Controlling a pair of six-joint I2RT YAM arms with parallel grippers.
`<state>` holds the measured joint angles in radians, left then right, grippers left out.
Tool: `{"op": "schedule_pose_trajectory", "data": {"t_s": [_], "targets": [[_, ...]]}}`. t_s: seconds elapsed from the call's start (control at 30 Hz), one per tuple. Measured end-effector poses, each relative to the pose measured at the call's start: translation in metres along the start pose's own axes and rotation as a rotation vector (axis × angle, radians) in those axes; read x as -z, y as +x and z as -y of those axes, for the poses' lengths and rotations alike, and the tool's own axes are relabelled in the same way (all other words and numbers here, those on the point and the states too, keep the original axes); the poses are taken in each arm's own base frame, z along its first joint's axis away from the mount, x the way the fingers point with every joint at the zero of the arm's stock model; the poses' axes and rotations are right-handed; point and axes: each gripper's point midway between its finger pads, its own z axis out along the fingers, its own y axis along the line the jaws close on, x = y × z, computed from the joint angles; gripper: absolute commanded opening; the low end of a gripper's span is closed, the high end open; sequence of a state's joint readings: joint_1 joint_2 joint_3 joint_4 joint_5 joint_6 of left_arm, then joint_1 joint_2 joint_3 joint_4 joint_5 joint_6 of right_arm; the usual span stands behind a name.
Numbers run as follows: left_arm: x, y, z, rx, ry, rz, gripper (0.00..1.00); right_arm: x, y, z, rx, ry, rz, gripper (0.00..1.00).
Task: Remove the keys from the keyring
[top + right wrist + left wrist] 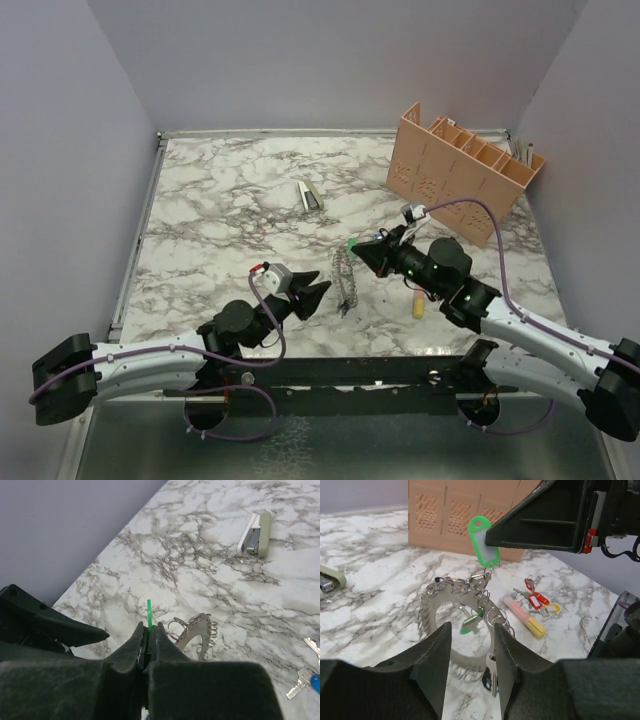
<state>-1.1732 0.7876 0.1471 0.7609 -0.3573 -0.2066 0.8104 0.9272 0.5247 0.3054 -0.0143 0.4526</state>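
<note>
The keyring (431, 611) is a wide grey coiled ring with several small split rings along its band, and it also shows in the top view (345, 278). My right gripper (366, 251) is shut on a green plastic key tag (484, 541) that hangs from the ring's far edge and holds that edge up. The tag's edge sticks out between the shut fingers in the right wrist view (149, 611). A green-headed key (471, 622) and a silver key (491, 672) hang on the ring. My left gripper (470, 672) is open, its fingers short of the ring's near edge.
An orange slotted organiser (462, 168) stands at the back right. A stapler (311, 195) lies mid-table. A pink and yellow marker (525, 618) and a key bunch with red and yellow tags (538, 598) lie right of the ring. Loose keys (303, 676) lie at the right.
</note>
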Motion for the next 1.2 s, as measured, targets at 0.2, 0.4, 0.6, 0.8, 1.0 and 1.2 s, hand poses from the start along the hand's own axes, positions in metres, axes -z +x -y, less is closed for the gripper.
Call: {"op": "schedule_pose_trajectory", "data": {"t_s": [0.2,0.4,0.6,0.8,1.0,1.2], "targets": [[0.000,-0.020,-0.005,-0.039,-0.025,0.058,0.42,0.001,-0.013,0.010,0.056,0.060,0.049,0.01],[0.001,-0.023,-0.006,-0.068,-0.025,0.068,0.43,-0.008,0.003,0.010,0.097,0.028,0.002,0.01],[-0.001,-0.012,-0.007,-0.108,-0.022,0.032,0.44,-0.009,0.020,0.004,0.114,-0.048,-0.032,0.01],[-0.008,0.020,-0.004,-0.165,0.005,-0.077,0.44,-0.004,0.035,-0.005,0.104,-0.131,-0.036,0.01],[-0.015,0.029,0.001,-0.195,0.030,-0.117,0.45,0.003,0.030,-0.020,0.117,-0.210,-0.030,0.01],[-0.024,0.026,0.004,-0.206,0.032,-0.119,0.46,0.009,0.031,-0.031,0.133,-0.274,-0.044,0.01]]}}
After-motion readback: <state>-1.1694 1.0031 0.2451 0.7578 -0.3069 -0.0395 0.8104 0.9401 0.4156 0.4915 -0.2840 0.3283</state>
